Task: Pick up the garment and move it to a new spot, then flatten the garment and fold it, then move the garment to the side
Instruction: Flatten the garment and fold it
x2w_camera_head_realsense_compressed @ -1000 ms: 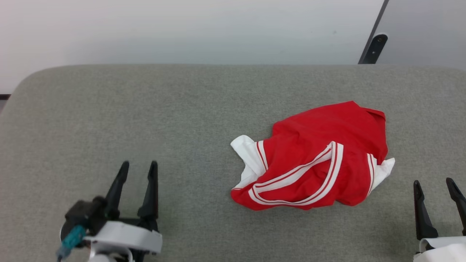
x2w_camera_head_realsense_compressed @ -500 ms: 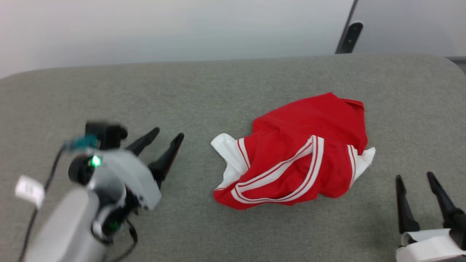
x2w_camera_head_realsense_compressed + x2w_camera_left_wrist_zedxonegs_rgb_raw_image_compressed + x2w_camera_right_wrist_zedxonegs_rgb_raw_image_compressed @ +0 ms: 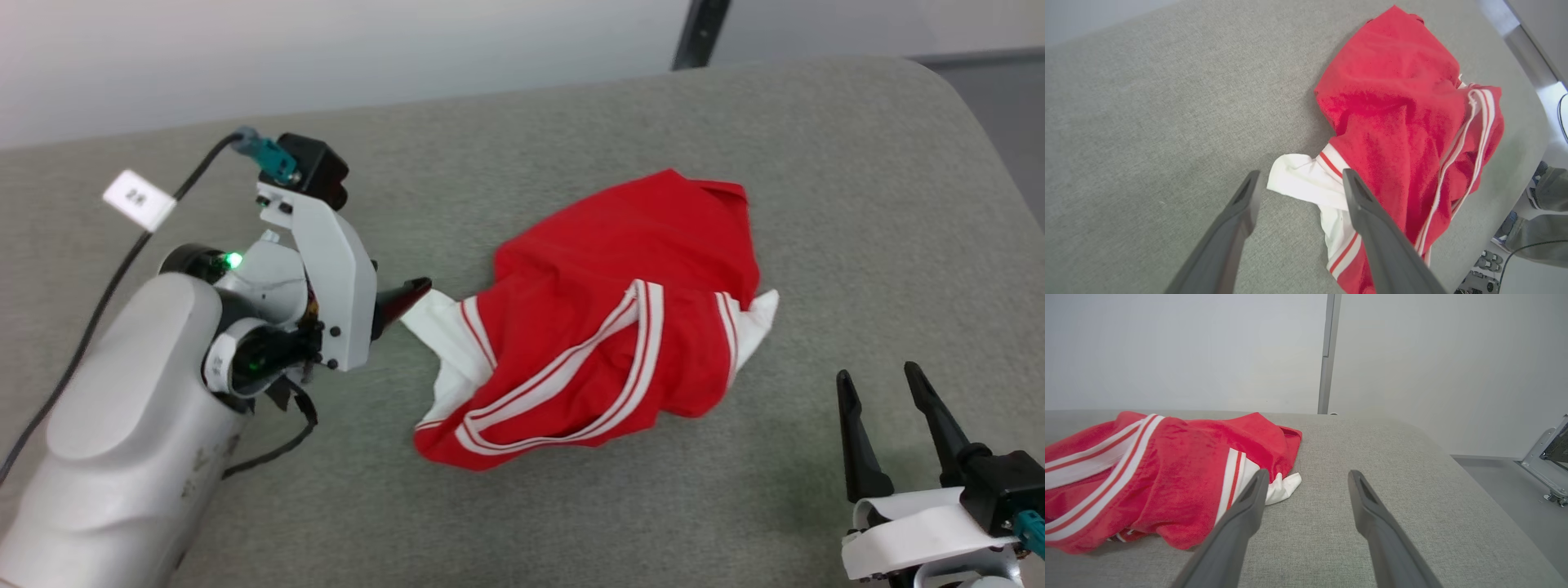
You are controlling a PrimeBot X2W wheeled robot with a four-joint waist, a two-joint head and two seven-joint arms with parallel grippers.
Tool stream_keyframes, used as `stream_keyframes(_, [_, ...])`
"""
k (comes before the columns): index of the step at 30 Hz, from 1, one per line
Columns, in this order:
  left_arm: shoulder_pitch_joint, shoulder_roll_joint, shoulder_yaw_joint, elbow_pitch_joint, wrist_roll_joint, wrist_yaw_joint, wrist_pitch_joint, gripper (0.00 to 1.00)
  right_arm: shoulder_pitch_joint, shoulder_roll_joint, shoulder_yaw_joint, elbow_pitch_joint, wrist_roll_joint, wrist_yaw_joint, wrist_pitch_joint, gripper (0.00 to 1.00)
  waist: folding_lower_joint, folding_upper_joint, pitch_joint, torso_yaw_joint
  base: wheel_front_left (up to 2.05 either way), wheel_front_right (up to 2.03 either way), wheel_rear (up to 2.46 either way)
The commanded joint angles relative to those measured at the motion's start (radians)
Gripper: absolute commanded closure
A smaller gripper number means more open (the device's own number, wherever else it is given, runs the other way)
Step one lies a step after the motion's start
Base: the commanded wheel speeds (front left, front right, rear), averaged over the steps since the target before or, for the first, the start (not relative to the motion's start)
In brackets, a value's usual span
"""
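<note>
The garment [image 3: 604,318] lies crumpled on the grey padded table [image 3: 571,122], red with white sleeves and striped trim; any lettering is hidden in the folds. My left gripper [image 3: 404,298] is at its left end, open, fingers pointing right. In the left wrist view the left gripper [image 3: 1301,175] straddles the tip of the white sleeve [image 3: 1306,192] of the garment [image 3: 1396,94], a little above it. My right gripper [image 3: 876,374] stands open near the front right, apart from the cloth. The right gripper [image 3: 1308,473] has bare table between its fingers, with the garment [image 3: 1180,465] to its left.
The table's rounded right corner [image 3: 955,90] drops to grey floor. A dark post [image 3: 700,33] stands behind the table. A cable with a white tag [image 3: 137,198] trails from my left arm. A person's legs [image 3: 1547,192] show past the table edge. A metal bracket [image 3: 1547,457] stands on the floor.
The head camera has turned, shifting the whole picture. My left arm has swung across to the garment's white sleeve, its fingers now pointing right. The right gripper and garment stay put.
</note>
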Motion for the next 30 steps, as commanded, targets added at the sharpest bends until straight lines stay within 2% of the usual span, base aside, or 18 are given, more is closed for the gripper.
stream_keyframes(1, [-0.016,0.005,-0.012,0.011,0.001,-0.001,0.023,0.00,-0.008,0.008,0.004,-0.002,0.006,-0.001,-0.001,0.00,0.0000,0.0000,0.039,-0.047,0.00,0.00,0.00])
stream_keyframes(5, [-0.050,0.017,-0.027,0.044,-0.005,0.011,0.099,0.00,-0.015,0.023,0.007,-0.004,0.012,-0.001,-0.001,0.00,0.0000,0.0000,0.056,-0.075,0.00,0.00,0.00])
stream_keyframes(12, [-0.084,0.030,-0.077,0.074,0.024,0.006,0.173,0.00,-0.026,0.041,0.014,-0.002,0.022,-0.001,-0.001,0.00,0.0000,0.0000,0.083,-0.102,0.00,0.00,0.00])
stream_keyframes(18, [-0.100,0.050,-0.132,0.110,0.058,-0.012,0.199,0.00,-0.042,0.048,0.017,-0.005,0.031,-0.001,-0.001,0.00,0.0000,0.0000,0.104,-0.112,0.00,0.00,0.00])
stream_keyframes(27, [-0.108,0.022,-0.191,0.205,0.067,-0.023,0.197,0.00,-0.052,0.053,0.013,0.003,0.038,-0.001,-0.001,0.00,0.0000,0.0000,0.119,-0.113,0.00,0.00,0.00])
stream_keyframes(28, [-0.109,0.016,-0.198,0.213,0.063,-0.023,0.200,0.43,-0.053,0.054,0.013,0.004,0.038,-0.001,-0.001,0.00,0.0000,0.0000,0.119,-0.113,0.00,0.00,0.00])
stream_keyframes(29, [-0.108,0.009,-0.200,0.221,0.058,-0.024,0.197,0.65,-0.054,0.054,0.013,0.004,0.038,-0.001,-0.001,0.00,0.0000,0.0000,0.119,-0.112,0.00,0.00,0.00])
stream_keyframes(30, [-0.106,0.002,-0.203,0.229,0.056,-0.024,0.196,1.00,-0.055,0.055,0.013,0.006,0.039,-0.001,-0.001,0.00,0.0000,0.0000,0.119,-0.111,0.00,0.00,0.00])
